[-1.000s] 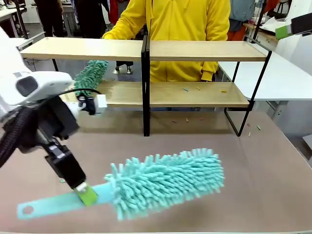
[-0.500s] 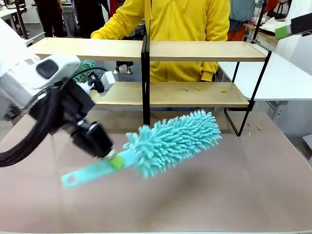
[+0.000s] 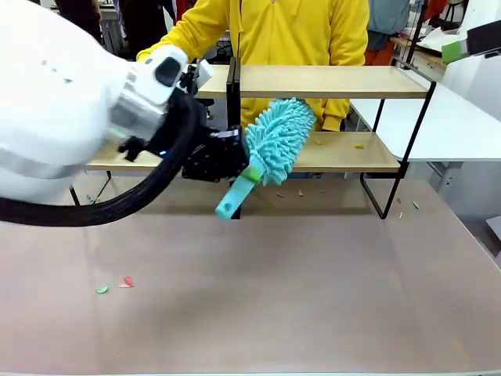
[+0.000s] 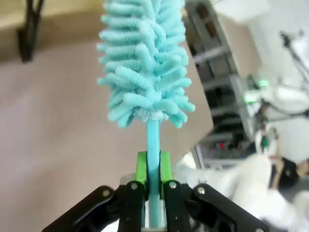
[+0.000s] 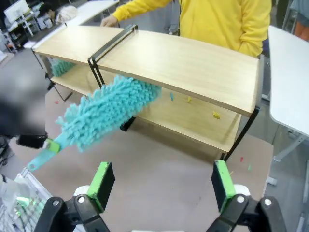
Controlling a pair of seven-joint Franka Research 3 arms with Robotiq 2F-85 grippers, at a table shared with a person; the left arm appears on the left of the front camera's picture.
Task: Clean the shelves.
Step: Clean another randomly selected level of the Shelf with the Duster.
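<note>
The shelves (image 3: 337,81) stand across the table's far side: two light-wood boards on a black frame with a centre post. My left gripper (image 3: 252,169) is shut on the handle of a turquoise fluffy duster (image 3: 280,135). The duster's head points up and right, into the gap between the two boards just right of the post. In the left wrist view the green pads (image 4: 141,166) clamp the thin handle below the duster head (image 4: 145,63). My right gripper (image 5: 161,188) hangs open above the table, facing the shelves (image 5: 188,63) and the duster (image 5: 106,112).
A person in a yellow hoodie (image 3: 290,31) stands behind the shelves, one hand (image 5: 110,21) on the top board. Small coloured scraps (image 3: 359,146) lie on the lower board and more scraps (image 3: 113,285) on the table. A second duster (image 5: 60,66) lies at the lower board's left end.
My left arm has swung the duster away from me and up, so the head now reaches between the shelf boards by the centre post.
</note>
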